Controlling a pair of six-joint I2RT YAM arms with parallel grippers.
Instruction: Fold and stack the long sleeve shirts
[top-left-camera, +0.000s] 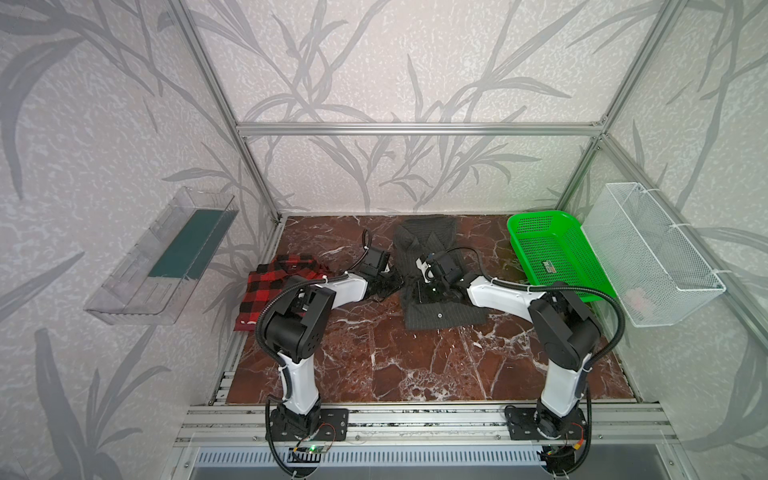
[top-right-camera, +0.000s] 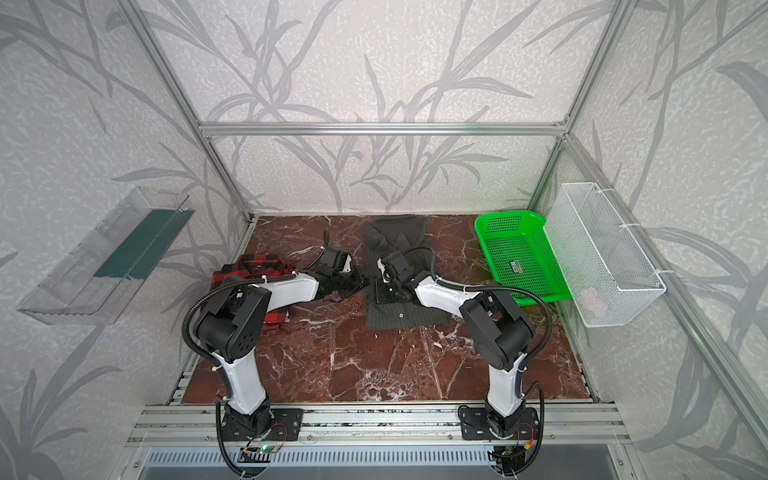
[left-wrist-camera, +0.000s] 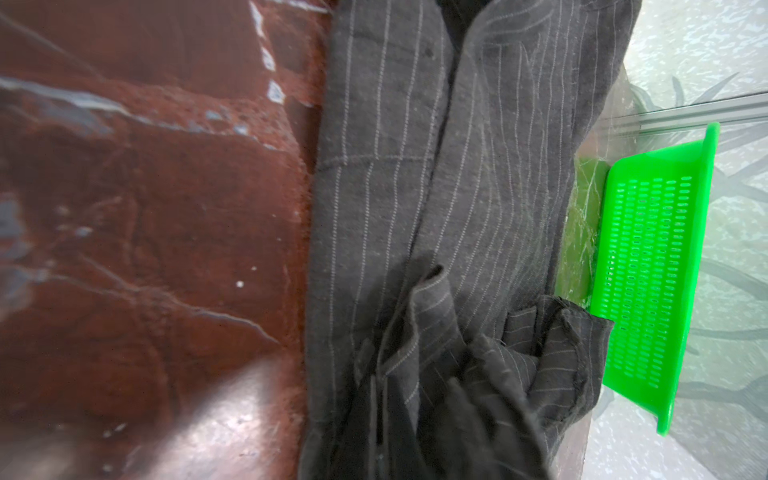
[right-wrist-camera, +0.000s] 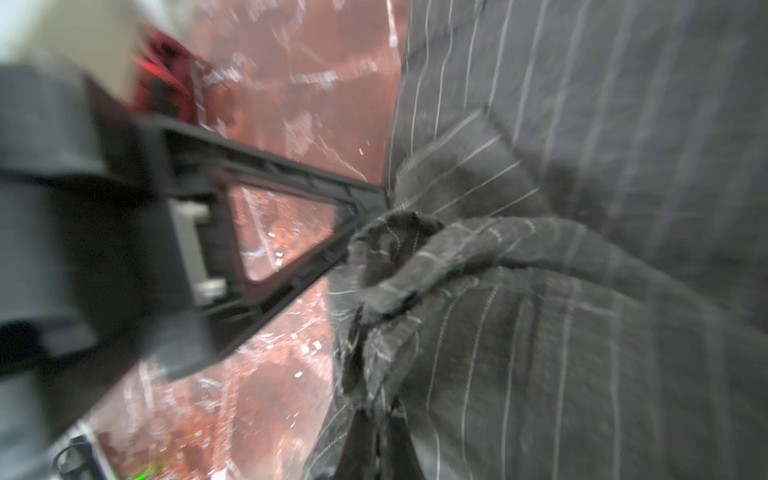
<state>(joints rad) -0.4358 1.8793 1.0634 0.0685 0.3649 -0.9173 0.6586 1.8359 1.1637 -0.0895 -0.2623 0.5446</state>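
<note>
Red-brown marble covers the tabletop (top-left-camera: 395, 365) in front of you, fenced by aluminium rails and leaf-patterned walls. In both top views the charcoal pinstriped shirt (top-left-camera: 444, 316) sits at the centre of the frame, toward the back of the table. Its collar points at the back wall, and a hem with one white button faces the bottom of the frame. Both arms reach in over its middle and hide that part from above.

In the right wrist view you can see the left gripper (right-wrist-camera: 371, 206) with its black fingers meeting at the tips. It is clamped on a bunched, cuff-like edge of the shirt, right where the cloth borders bare marble. The right gripper (right-wrist-camera: 376, 419) is blurred in that same view. Its jaws are drawn together, and folds of the same shirt gather into their tips.

The red-and-black plaid shirt (top-left-camera: 270, 282) lies at the left of the frame by the table's left edge, partly behind the left arm. It is well apart from the charcoal one, so the two are not stacked.

A green basket (top-left-camera: 536, 220) stands in the back right corner of the table, near the charcoal shirt. Beside it, a white wire basket (top-left-camera: 648, 249) hangs on the right wall. A clear plastic bin (top-left-camera: 137, 291) hangs on the left wall.
</note>
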